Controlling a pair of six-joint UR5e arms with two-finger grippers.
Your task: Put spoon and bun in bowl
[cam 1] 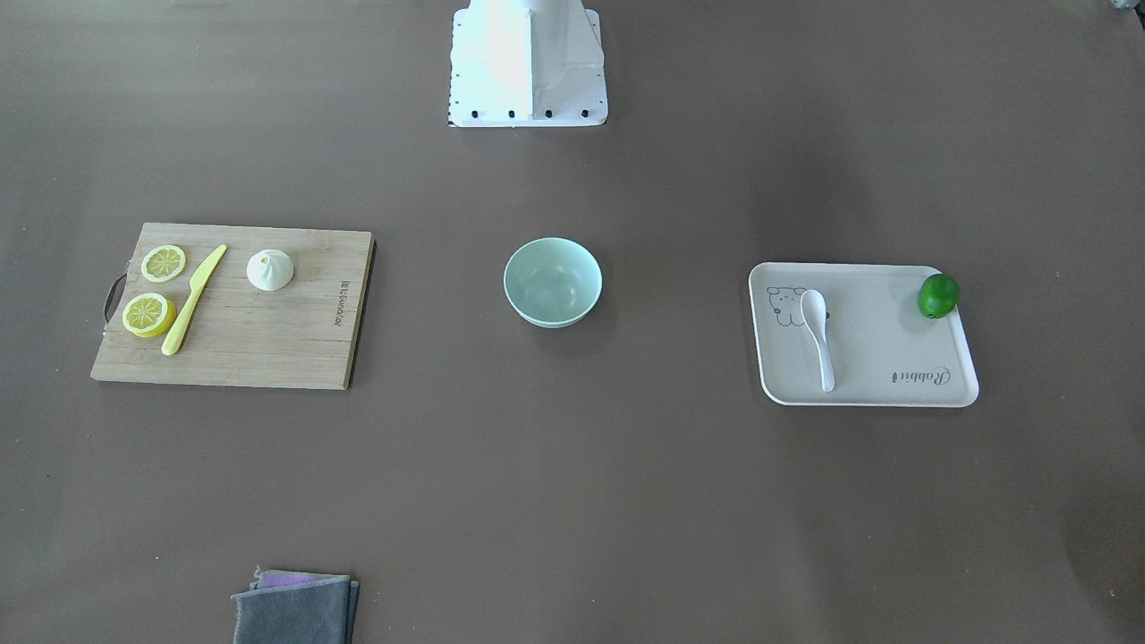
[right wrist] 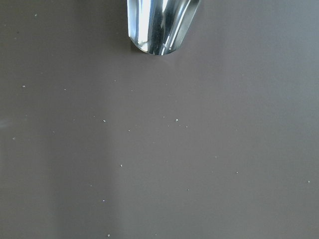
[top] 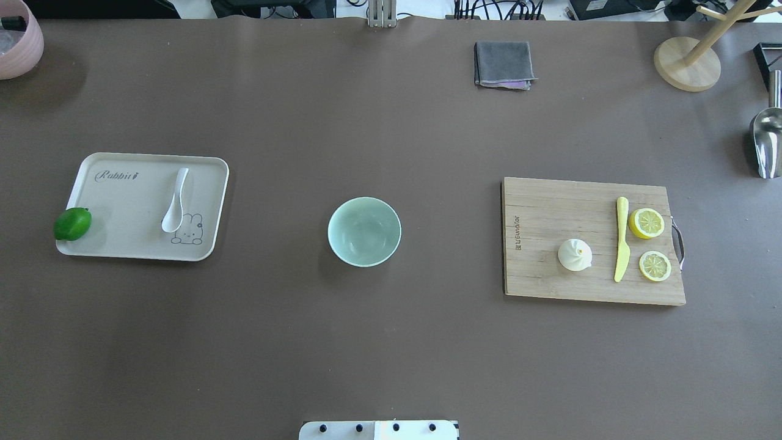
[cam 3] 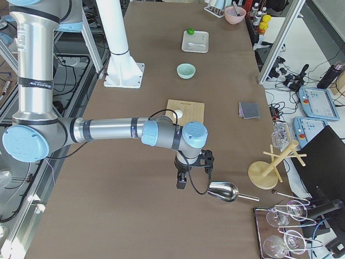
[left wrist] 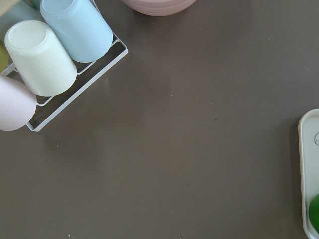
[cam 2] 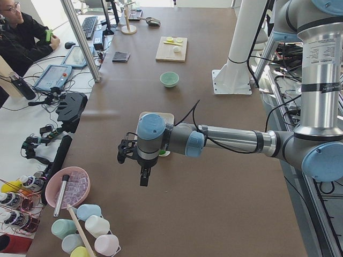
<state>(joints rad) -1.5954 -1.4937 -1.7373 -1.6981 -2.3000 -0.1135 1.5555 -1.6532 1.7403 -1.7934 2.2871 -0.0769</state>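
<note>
The pale mint-green bowl (top: 364, 231) stands empty at the table's middle. The white spoon (top: 175, 200) lies on a beige tray (top: 122, 244) on the robot's left side. The cream bun (top: 575, 254) sits on a wooden cutting board (top: 550, 208) on the robot's right side. My left gripper (cam 2: 143, 179) hangs over the table's left end, beyond the tray and far from the spoon. My right gripper (cam 3: 182, 182) hangs over the right end, beyond the board. Both show only in the side views, and they are open.
A green lime (top: 72, 223) sits on the tray's corner. A yellow knife (top: 621, 238) and two lemon slices (top: 646, 223) lie on the board. A folded grey cloth (top: 503, 64), a metal scoop (top: 767, 137), a wooden stand (top: 686, 64) and a pink bowl (top: 18, 40) line the edges. Cups (left wrist: 50, 50) stand in a rack.
</note>
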